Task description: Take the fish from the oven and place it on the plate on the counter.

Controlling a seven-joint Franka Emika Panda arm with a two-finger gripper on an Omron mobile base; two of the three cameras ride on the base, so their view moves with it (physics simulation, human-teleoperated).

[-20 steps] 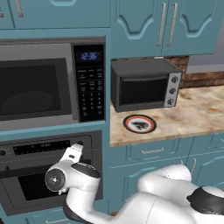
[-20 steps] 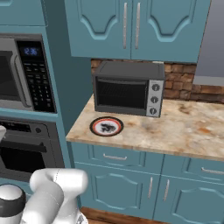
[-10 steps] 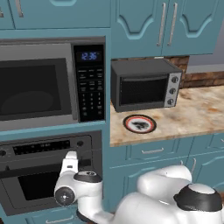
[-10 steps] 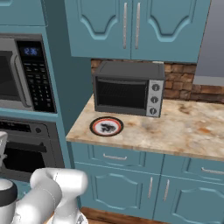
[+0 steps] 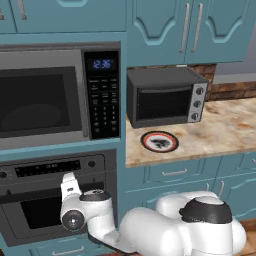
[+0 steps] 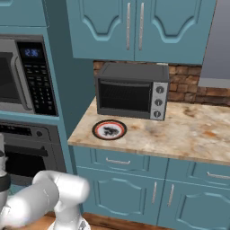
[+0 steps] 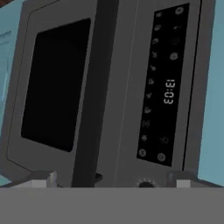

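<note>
The oven (image 5: 35, 212) sits under the microwave, its dark glass door shut below the knobbed control strip (image 5: 50, 167). The fish is hidden behind that door. My gripper (image 7: 113, 181) is open and empty, hovering close in front of the oven door. In the hand view the oven (image 7: 57, 87) appears rolled sideways, with its handle bar (image 7: 94, 96) running up the middle and the clock strip to the right. My wrist (image 5: 69, 185) stands below the control strip. The plate (image 5: 159, 141) (image 6: 109, 130) lies on the counter (image 5: 225, 130) (image 6: 188, 134), in front of the toaster oven.
A keypad microwave (image 5: 45, 100) is built in above the oven. A small black toaster oven (image 5: 165, 97) (image 6: 130, 92) stands at the back of the counter against the brick wall. Teal drawers (image 6: 121, 161) run under the counter, and my own white arm (image 5: 165, 230) fills the foreground.
My arm has swung down and a little left in front of the oven, and the hand has turned to face the door. The jaws stay wide open.
</note>
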